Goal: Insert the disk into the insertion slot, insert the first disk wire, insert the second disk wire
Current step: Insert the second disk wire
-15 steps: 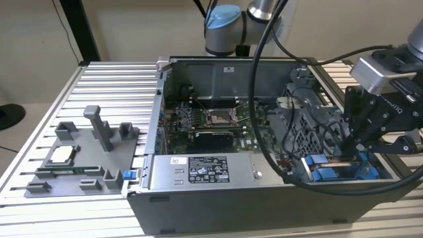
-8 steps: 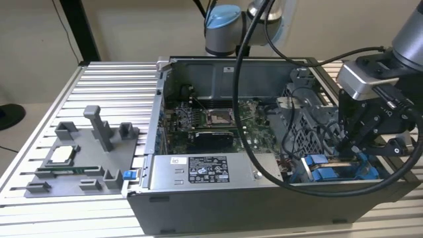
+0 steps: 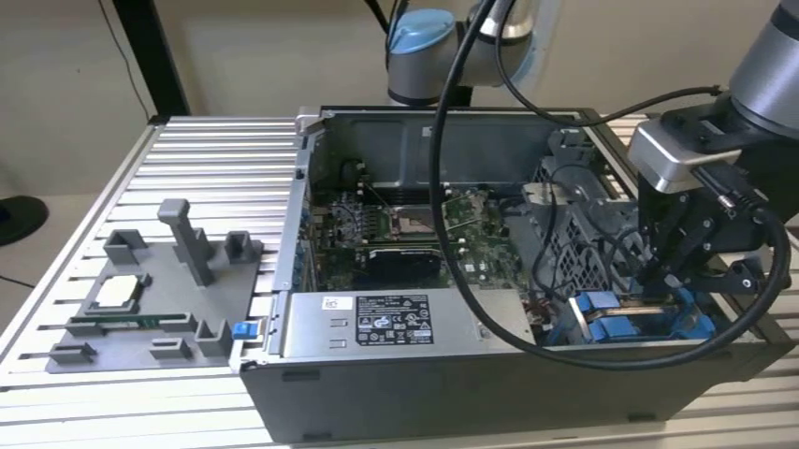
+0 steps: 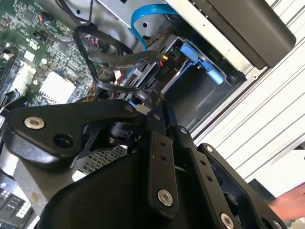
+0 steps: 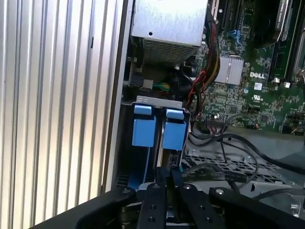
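Note:
The insertion slot [image 3: 615,325] is the grey bay with bright blue pieces at the case's front corner, on the exterior view's right. Its two blue tabs [image 5: 144,127] stand side by side at the bay's far end, and they appear again in the second wrist view [image 4: 188,50]. My gripper [image 3: 654,288] reaches down into the bay's mouth, fingers [image 5: 162,177] pressed close together with nothing clear between them. A thin blue rail [image 5: 144,168] runs from one tab towards the fingertips. The disk's silver face is hidden. Black disk wires [image 4: 119,58] and a blue cable [image 4: 142,20] hang loose beside the bay.
The open computer case [image 3: 374,383] holds the motherboard [image 3: 413,229], a labelled power-supply box [image 3: 393,323] and a perforated drive cage [image 3: 581,234] close to the gripper. A grey fixture tray [image 3: 150,309] sits on the ribbed aluminium table [image 3: 212,159]. A thick black cable [image 3: 456,234] loops over the case.

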Motion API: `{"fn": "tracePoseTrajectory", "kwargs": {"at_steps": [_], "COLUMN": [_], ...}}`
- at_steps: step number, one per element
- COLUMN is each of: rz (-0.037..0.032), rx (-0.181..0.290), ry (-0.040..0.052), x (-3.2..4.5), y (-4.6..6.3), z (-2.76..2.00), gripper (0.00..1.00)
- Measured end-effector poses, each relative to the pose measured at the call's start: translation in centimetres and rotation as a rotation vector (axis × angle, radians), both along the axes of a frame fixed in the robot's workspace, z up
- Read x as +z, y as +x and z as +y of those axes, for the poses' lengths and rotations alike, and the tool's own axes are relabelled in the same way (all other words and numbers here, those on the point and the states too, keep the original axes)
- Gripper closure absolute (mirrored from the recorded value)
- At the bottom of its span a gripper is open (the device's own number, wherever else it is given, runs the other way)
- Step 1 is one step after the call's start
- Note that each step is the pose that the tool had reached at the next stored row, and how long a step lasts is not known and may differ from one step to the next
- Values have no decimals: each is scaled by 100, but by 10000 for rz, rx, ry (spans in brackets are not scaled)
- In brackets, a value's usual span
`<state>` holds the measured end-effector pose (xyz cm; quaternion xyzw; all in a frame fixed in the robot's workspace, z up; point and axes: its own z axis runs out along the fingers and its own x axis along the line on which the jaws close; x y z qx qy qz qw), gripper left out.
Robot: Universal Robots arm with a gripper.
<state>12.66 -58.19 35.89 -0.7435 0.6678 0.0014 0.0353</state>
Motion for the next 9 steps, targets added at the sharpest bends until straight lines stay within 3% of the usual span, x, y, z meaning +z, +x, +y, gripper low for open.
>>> {"fn": "tracePoseTrajectory", "kwargs": {"at_steps": [9], "rz": [-2], "rx": [0], "ry": [11], "x": [-2], "y": [-2], "z": [2], "gripper": [100]}}
